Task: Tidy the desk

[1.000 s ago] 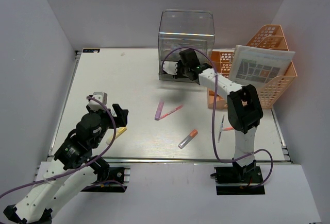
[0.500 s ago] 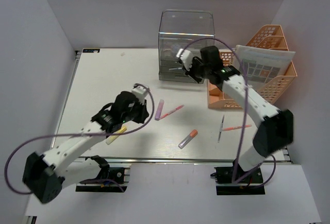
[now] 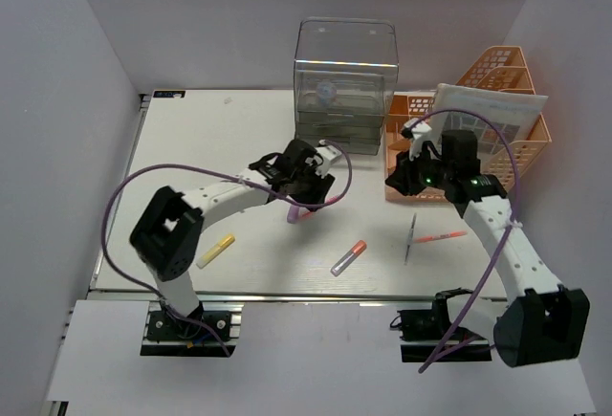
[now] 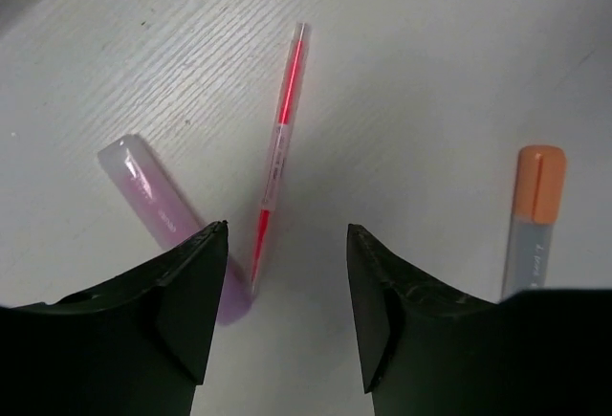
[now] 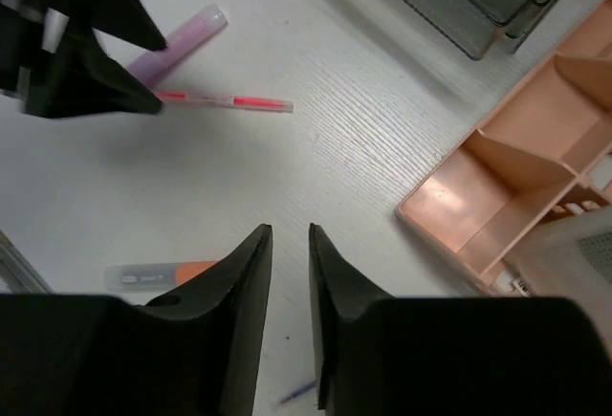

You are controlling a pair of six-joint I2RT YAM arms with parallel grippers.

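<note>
The white desk (image 3: pixel 210 148) holds loose stationery. My left gripper (image 3: pixel 304 186) is open and empty, low over the desk's middle. In the left wrist view, the left gripper (image 4: pixel 287 229) has a purple tube (image 4: pixel 158 201) by its left finger. A red pen (image 4: pixel 282 139) lies just ahead of the jaws, and an orange-capped marker (image 4: pixel 534 215) is to the right. My right gripper (image 3: pixel 400 179) hovers by the orange tray's near left corner. In the right wrist view, its fingers (image 5: pixel 290 229) are nearly together with nothing between them.
A clear drawer box (image 3: pixel 344 81) stands at the back. An orange mesh rack (image 3: pixel 507 153) holding a printed sheet (image 3: pixel 483 124) stands at the right, with a flat orange divided tray (image 5: pixel 507 177) in front. A yellow marker (image 3: pixel 216 250) and two thin pens (image 3: pixel 411 236) lie near the front rail.
My left arm swung from the near left to the desk's middle, over the purple tube and red pen. My right arm drew back from the drawer box to beside the orange tray.
</note>
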